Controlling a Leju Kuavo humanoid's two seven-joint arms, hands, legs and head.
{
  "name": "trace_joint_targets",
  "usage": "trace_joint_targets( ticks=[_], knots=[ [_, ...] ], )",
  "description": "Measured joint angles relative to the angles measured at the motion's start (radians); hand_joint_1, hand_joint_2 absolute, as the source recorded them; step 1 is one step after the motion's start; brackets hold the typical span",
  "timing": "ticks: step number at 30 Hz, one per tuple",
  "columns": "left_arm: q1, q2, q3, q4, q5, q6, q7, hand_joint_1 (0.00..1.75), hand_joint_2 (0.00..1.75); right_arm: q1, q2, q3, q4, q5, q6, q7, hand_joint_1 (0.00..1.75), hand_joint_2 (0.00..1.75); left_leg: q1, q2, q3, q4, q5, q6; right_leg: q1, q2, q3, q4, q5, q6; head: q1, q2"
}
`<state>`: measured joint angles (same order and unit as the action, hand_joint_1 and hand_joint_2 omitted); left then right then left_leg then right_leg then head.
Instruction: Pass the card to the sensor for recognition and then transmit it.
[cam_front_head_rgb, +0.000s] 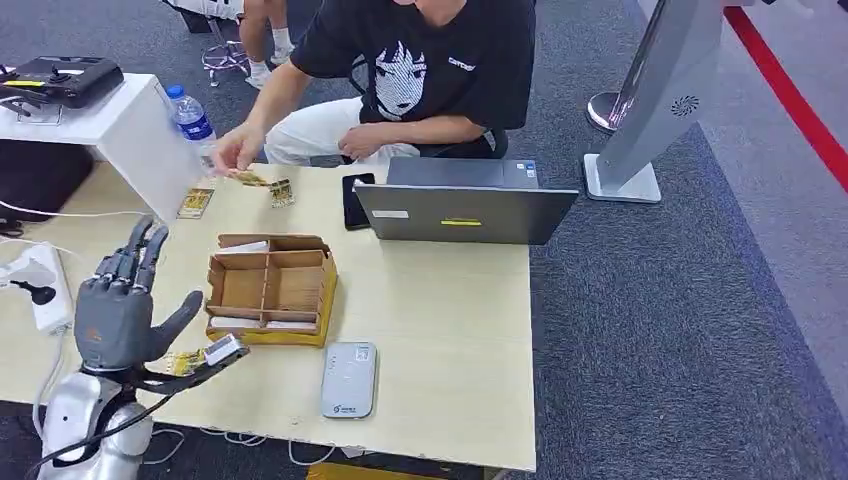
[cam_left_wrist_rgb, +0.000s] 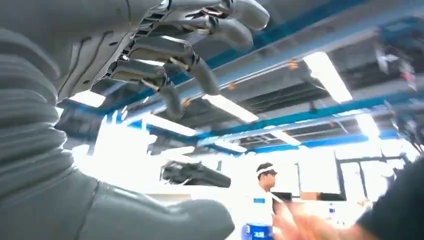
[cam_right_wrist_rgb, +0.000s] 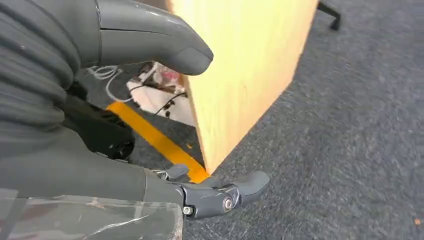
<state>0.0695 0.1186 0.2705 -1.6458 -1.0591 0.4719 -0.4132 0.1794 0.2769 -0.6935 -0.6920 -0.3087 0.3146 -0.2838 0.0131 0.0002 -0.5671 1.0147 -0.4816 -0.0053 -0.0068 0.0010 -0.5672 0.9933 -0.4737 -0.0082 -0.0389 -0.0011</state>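
Note:
My left hand (cam_front_head_rgb: 120, 312) is raised over the table's front left part, fingers spread upward and nothing in it; in the left wrist view its fingers (cam_left_wrist_rgb: 175, 55) stand apart against the ceiling. A yellowish card (cam_front_head_rgb: 186, 362) lies just below that hand. The white card sensor (cam_front_head_rgb: 348, 379) lies flat near the front edge, right of my hand. A person behind the table holds a card (cam_front_head_rgb: 247, 179), and two more cards (cam_front_head_rgb: 195, 203) (cam_front_head_rgb: 282, 193) lie near it. My right hand (cam_right_wrist_rgb: 125, 165) hangs beside the table's side panel (cam_right_wrist_rgb: 245, 75), holding nothing.
A wooden compartment box (cam_front_head_rgb: 270, 290) stands mid-table, with a grey laptop (cam_front_head_rgb: 465, 202) and a black phone (cam_front_head_rgb: 355, 200) behind it. A water bottle (cam_front_head_rgb: 190, 116) stands at the back left. A white power strip (cam_front_head_rgb: 40, 288) lies at the left edge. A grey kiosk stand (cam_front_head_rgb: 640, 120) rises on the carpet.

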Motion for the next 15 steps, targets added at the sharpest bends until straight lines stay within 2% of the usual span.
trace_joint_targets(
  ticks=[3,4,6,8,9,10,11,12,15],
  knots=[
    [0.045,-0.086,0.078,-0.106,0.228,-0.054,-0.077,0.00,1.75,0.009,-0.002,0.055,-0.029,-0.116,-0.065,0.019,0.00,1.75,0.000,0.001,0.000,0.000,-0.001,0.000,0.000,0.001,0.000,0.000,0.000,0.000,0.000,0.000],
    [0.059,-0.122,0.107,-0.137,0.320,-0.085,-0.111,0.00,1.75,0.025,-0.002,0.086,-0.050,-0.161,-0.087,0.027,0.00,1.75,0.000,0.000,0.000,0.000,-0.001,0.001,0.000,0.000,0.001,0.000,0.000,0.000,0.001,0.000],
    [0.083,-0.181,0.183,-0.197,0.437,-0.142,-0.163,0.00,1.75,0.059,0.000,0.146,-0.089,-0.223,-0.119,0.041,0.00,1.75,0.000,0.000,-0.001,0.000,-0.001,0.001,0.000,0.000,0.000,0.000,-0.001,0.000,0.000,0.000],
    [0.091,-0.240,0.265,-0.236,0.571,-0.217,-0.183,0.00,1.75,0.082,0.005,0.196,-0.120,-0.266,-0.130,0.054,0.00,1.75,0.000,0.000,-0.001,0.000,-0.002,0.001,0.000,0.000,0.000,0.000,-0.001,0.000,0.000,0.000],
    [0.090,-0.267,0.308,-0.248,0.640,-0.258,-0.189,0.05,1.75,0.090,0.006,0.212,-0.131,-0.285,-0.128,0.060,0.00,1.75,0.000,0.000,-0.001,0.000,-0.002,0.001,0.000,0.000,0.000,0.000,-0.001,0.000,-0.001,0.000],
    [0.089,-0.296,0.364,-0.257,0.712,-0.303,-0.192,0.96,1.75,0.096,0.006,0.228,-0.143,-0.307,-0.124,0.067,0.00,1.75,0.000,0.001,-0.001,-0.001,-0.002,0.000,0.000,0.001,0.000,0.000,-0.002,0.000,-0.001,0.000],
    [0.087,-0.324,0.424,-0.259,0.755,-0.340,-0.199,1.64,1.75,0.102,0.006,0.240,-0.153,-0.322,-0.119,0.071,0.54,1.75,0.000,0.001,-0.001,-0.001,-0.002,0.000,0.000,0.001,0.000,0.000,-0.002,0.000,-0.001,0.000],
    [0.084,-0.343,0.468,-0.259,0.782,-0.368,-0.201,1.75,1.75,0.110,0.006,0.250,-0.163,-0.334,-0.115,0.073,1.75,1.75,0.000,0.001,-0.001,-0.001,-0.002,0.000,0.000,0.000,0.000,0.000,-0.002,0.000,0.000,0.000],
    [0.079,-0.390,0.612,-0.251,0.858,-0.428,-0.165,1.75,1.75,0.128,0.007,0.284,-0.188,-0.361,-0.112,0.079,1.75,1.75,0.000,0.000,0.000,-0.001,-0.002,0.000,0.000,0.000,0.000,0.000,-0.002,0.000,-0.001,0.000]
  ],
)
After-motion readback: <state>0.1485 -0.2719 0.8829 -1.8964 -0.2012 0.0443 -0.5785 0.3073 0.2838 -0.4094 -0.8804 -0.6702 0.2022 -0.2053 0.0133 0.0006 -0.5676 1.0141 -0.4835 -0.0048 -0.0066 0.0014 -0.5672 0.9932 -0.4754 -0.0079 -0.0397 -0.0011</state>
